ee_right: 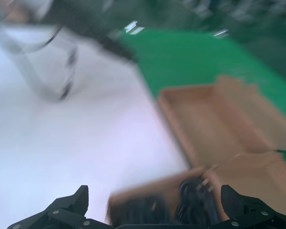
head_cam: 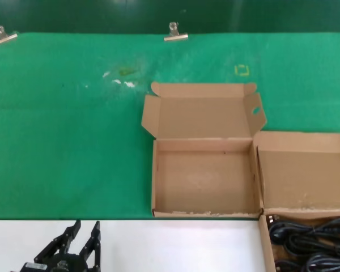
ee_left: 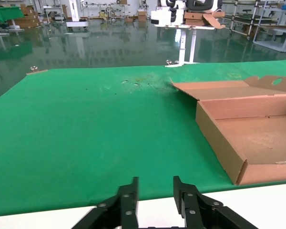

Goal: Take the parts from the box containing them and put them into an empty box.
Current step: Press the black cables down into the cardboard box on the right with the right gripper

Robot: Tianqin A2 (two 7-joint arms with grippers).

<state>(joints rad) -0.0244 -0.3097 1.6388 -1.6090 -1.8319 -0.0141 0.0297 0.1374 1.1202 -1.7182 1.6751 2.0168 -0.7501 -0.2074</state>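
Two shallow cardboard boxes: empty one (head_cam: 204, 181) centre frame, cables (head_cam: 311, 241) coiled lower right; left end effector (head_cam: 79, 241) narrowly parted, right end effector (ee_right: 157, 205) spread wide.

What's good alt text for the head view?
An open, empty cardboard box sits mid-table on a green mat. A second box holding black cables lies at its right. The left gripper waits, open, at the near white edge.

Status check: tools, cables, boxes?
Left tool open, parked low over white table edge. Right tool open above cables. Empty box open, nothing blocking.
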